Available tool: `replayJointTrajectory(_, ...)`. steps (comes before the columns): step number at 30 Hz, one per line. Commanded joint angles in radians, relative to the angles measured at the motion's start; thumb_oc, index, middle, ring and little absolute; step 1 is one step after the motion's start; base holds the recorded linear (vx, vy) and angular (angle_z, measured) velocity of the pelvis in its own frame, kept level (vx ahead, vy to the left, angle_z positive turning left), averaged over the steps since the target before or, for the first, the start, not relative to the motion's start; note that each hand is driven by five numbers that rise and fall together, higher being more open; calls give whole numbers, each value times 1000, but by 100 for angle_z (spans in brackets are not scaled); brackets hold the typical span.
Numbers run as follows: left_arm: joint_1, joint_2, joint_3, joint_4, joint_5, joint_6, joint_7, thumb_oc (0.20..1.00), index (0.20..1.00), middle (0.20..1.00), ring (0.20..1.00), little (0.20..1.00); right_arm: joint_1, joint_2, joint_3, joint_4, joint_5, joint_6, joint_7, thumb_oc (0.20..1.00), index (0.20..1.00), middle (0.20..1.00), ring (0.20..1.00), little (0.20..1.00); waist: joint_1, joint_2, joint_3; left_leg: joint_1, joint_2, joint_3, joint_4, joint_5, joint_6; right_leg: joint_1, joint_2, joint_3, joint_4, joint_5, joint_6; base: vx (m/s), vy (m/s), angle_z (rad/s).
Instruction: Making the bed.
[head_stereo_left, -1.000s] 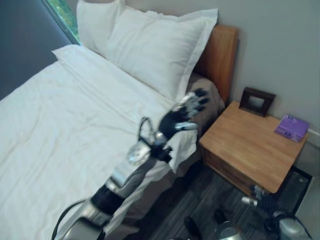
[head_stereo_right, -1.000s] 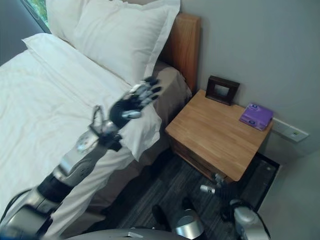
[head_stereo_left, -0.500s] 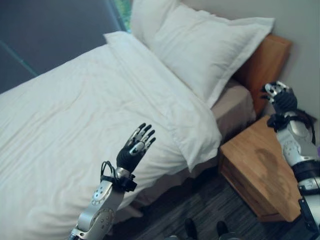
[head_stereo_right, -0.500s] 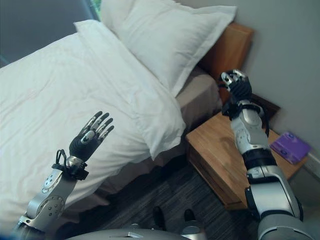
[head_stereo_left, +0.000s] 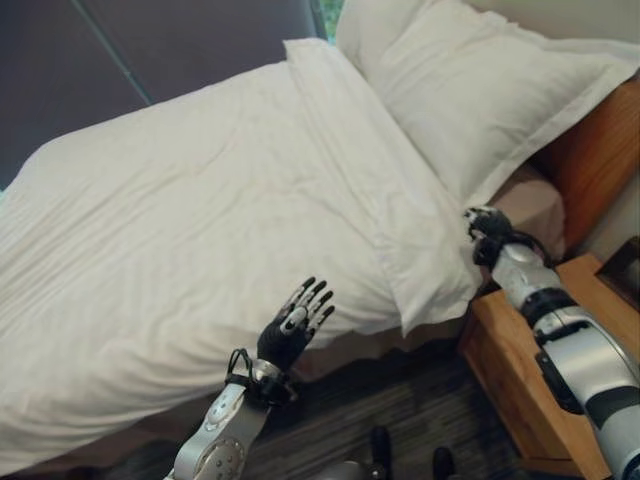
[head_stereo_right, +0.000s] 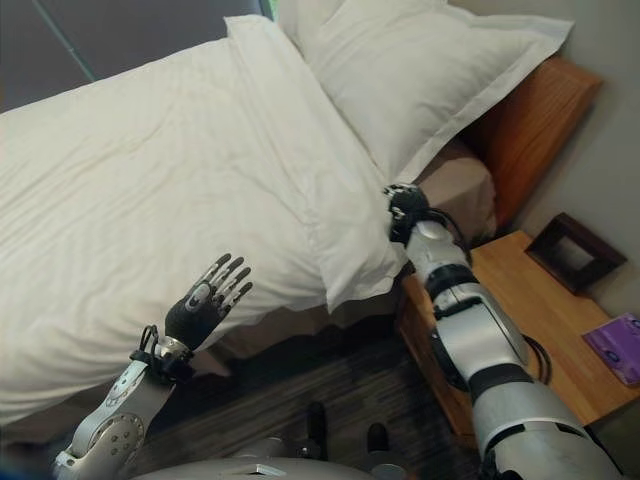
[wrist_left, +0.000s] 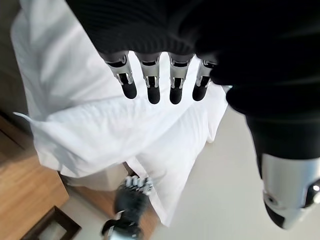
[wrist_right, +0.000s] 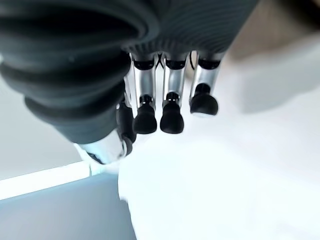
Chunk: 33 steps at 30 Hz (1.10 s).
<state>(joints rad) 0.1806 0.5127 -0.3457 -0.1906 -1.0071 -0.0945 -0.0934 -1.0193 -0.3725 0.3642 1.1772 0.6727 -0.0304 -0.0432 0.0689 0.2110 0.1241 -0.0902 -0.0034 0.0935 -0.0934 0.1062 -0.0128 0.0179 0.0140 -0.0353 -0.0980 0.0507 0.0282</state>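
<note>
No writing on anything here can be made out; the small purple booklet (head_stereo_right: 618, 346) lying on the wooden nightstand (head_stereo_right: 530, 330) is showing print too small to read, and a dark picture frame (head_stereo_right: 563, 252) is standing near it toward the wall.

The white duvet (head_stereo_left: 200, 220) is lying spread over the bed, its folded-back top band running up to the two white pillows (head_stereo_left: 500, 80) leaning against the wooden headboard (head_stereo_right: 525, 130). The near corner of the duvet is hanging off the mattress edge beside the nightstand, with tan mattress (head_stereo_right: 462, 185) showing bare above it.

The right hand (head_stereo_right: 404, 205) is reaching in at that corner, just below the pillow's edge; its fingers (wrist_right: 172, 115) are curling over the white cloth, though I cannot tell if they are actually clamping it.

The left hand (head_stereo_left: 292, 330) is hovering in the air off the bed's near side, fingers straight and spread, holding nothing. Dark plank floor is lying open beside bed and nightstand.
</note>
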Motion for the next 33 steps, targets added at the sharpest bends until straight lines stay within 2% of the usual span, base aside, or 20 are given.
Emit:
replayJointTrajectory(1,-79,-16,4,8,12,-41,-14,1000,1000,1000,1000,1000,-171,-7,46,14,-29,-51,0,200,200,200,200,200,27,-56,23,70,22,5,6,-11,-46,-47,-50,28,11,11,55,12,-29,10)
replayJointTrajectory(3,-76,-18,-4,20,14,-40,-8,1000,1000,1000,1000,1000,-216,45,60,-3,-39,-59,-15,200,200,200,200,200,47,-56,22,61,27,2,6,-7,-49,-54,-47,23,11,11,55,18,-36,10)
replayJointTrajectory(10,-86,-8,-16,33,20,-43,-3,1000,1000,1000,1000,1000,-266,99,63,-42,-11,-70,-39,200,200,200,200,200,61,-56,30,43,32,-7,6,1,-56,-68,-43,10,11,9,52,3,-25,5)
replayJointTrajectory(15,-89,5,-16,40,20,-56,9,1000,1000,1000,1000,1000,-303,107,-17,25,145,-78,-64,200,200,200,200,200,85,-31,60,6,27,-26,6,13,-61,-102,-49,-7,11,13,52,-36,-17,13)
replayJointTrajectory(19,-91,17,-1,43,39,-83,11,1000,1000,1000,1000,1000,-354,31,-69,66,244,-76,-63,200,200,200,200,200,119,16,105,-65,14,-33,6,37,-70,-180,-61,-14,11,24,60,-93,-5,6)
replayJointTrajectory(20,-86,19,3,40,45,-91,10,1000,1000,1000,1000,1000,-359,-1,-79,53,268,-82,-56,200,200,200,200,200,128,32,119,-90,11,-33,6,43,-73,-208,-66,-11,11,29,65,-119,24,-7)
replayJointTrajectory(21,-70,19,14,34,56,-99,5,1000,1000,1000,1000,1000,-341,-72,-89,53,300,-88,-52,200,200,200,200,200,132,52,139,-126,5,-27,6,50,-77,-253,-72,-2,11,40,69,-81,28,-1)
replayJointTrajectory(22,-72,19,12,34,56,-99,6,1000,1000,1000,1000,1000,-342,-75,-89,55,302,-88,-49,200,200,200,200,200,137,52,134,-131,5,-25,6,50,-76,-259,-72,0,11,42,69,-36,49,3)
replayJointTrajectory(25,-66,-21,-28,60,82,-85,10,1000,1000,1000,1000,1000,-290,-154,-133,112,385,-68,-31,200,200,200,200,200,152,90,170,-200,1,3,6,60,-83,-336,-78,32,11,59,84,-17,39,-13)
replayJointTrajectory(26,-73,-39,-45,79,97,-78,15,1000,1000,1000,1000,1000,-242,-160,-154,132,404,-63,-30,200,200,200,200,200,144,99,182,-206,0,7,6,54,-83,-346,-81,39,11,58,88,-11,31,-48)
replayJointTrajectory(30,-86,-81,-73,109,124,-68,14,1000,1000,1000,1000,1000,-138,-103,-209,185,457,-49,-19,200,200,200,200,200,126,116,198,-203,-1,28,6,51,-79,-355,-79,64,11,66,88,51,70,-14)
replayJointTrajectory(32,-76,-124,-66,101,132,-60,10,1000,1000,1000,1000,1000,49,8,-251,211,435,-20,8,200,200,200,200,200,94,122,207,-186,-5,44,6,34,-73,-342,-82,74,11,59,87,65,70,-17)
replayJointTrajectory(33,-73,-124,-65,101,132,-61,10,1000,1000,1000,1000,1000,53,10,-251,208,434,-20,8,200,200,200,200,200,93,122,207,-189,-5,45,6,40,-73,-344,-81,75,11,64,86,60,67,-7)
